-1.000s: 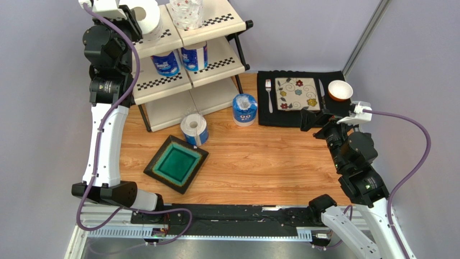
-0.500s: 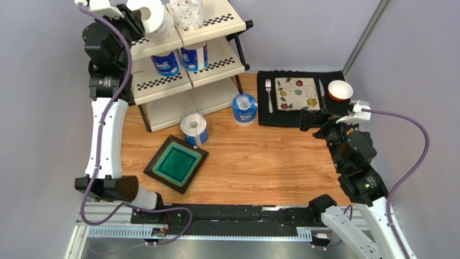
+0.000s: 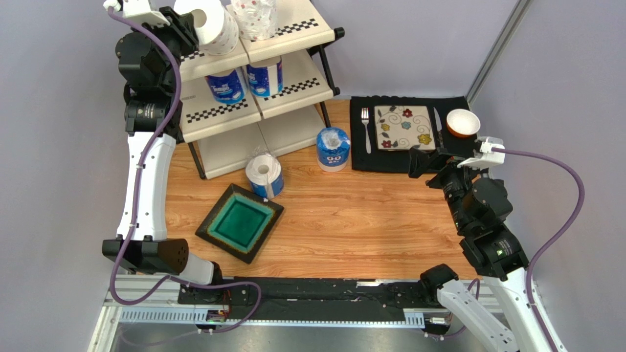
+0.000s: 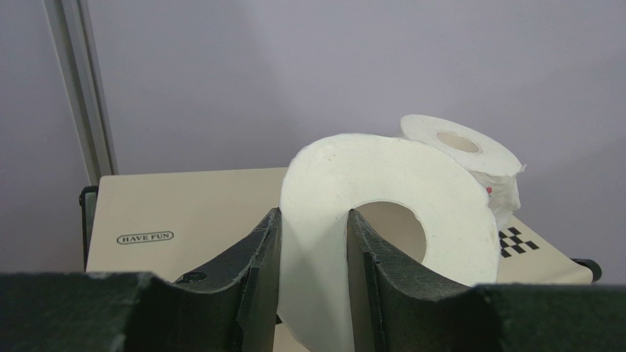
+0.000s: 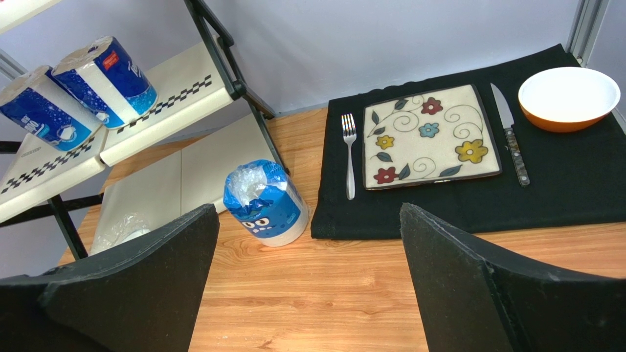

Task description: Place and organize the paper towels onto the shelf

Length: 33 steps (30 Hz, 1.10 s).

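My left gripper (image 3: pixel 192 20) is shut on a patterned white paper towel roll (image 3: pixel 211 26), pinching its wall, one finger in the core (image 4: pixel 312 242). It holds the roll on its side over the shelf's top tier (image 3: pixel 294 33), beside a patterned-wrap roll (image 3: pixel 253 16) that also shows in the left wrist view (image 4: pixel 470 158). Two blue-wrapped rolls (image 3: pixel 225 86) (image 3: pixel 265 76) stand on the middle tier. A blue-wrapped roll (image 3: pixel 333 149) and another roll (image 3: pixel 264 174) stand on the table. My right gripper (image 3: pixel 430 160) is open and empty above the table (image 5: pixel 308 286).
A green square dish (image 3: pixel 239 223) lies on the table at the front left. A black mat (image 3: pixel 448 132) at the back right holds a floral plate (image 3: pixel 403 127), a fork (image 3: pixel 365 129), a knife (image 5: pixel 508 132) and an orange bowl (image 3: pixel 462 122).
My left gripper has carried the white roll a little to the right over the top tier, closer to the other patterned roll. The right arm has hardly moved.
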Tool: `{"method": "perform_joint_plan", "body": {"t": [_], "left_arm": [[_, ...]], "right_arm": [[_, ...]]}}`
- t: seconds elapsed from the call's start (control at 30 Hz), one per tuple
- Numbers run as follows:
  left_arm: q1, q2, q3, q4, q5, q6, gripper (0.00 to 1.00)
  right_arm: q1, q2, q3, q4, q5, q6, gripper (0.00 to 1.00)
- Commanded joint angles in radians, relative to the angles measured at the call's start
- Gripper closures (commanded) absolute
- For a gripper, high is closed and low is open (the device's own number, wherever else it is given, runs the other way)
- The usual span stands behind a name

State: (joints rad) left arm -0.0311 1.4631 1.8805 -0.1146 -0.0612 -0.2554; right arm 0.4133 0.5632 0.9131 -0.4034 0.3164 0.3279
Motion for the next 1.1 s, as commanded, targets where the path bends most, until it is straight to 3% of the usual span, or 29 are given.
{"method": "perform_joint_plan", "body": {"t": [0.0, 0.4, 0.73, 1.07], "left_arm": [[0.007, -0.001, 0.003, 0.067, -0.003, -0.016, 0.84], [0.007, 0.009, -0.003, 0.082, -0.037, -0.008, 0.69], [0.007, 0.031, -0.003, 0.107, -0.028, -0.034, 0.44], [0.007, 0.039, -0.037, 0.161, -0.02, -0.056, 0.3]], "right_arm": [[-0.001, -0.003, -0.006, 0.025, 0.019, -0.02, 0.02], [-0.001, 0.004, -0.01, 0.026, 0.018, -0.02, 0.02], [-0.001, 0.004, -0.005, 0.025, 0.029, -0.032, 0.02], [-0.001, 0.017, -0.007, 0.026, 0.02, -0.035, 0.02]]}}
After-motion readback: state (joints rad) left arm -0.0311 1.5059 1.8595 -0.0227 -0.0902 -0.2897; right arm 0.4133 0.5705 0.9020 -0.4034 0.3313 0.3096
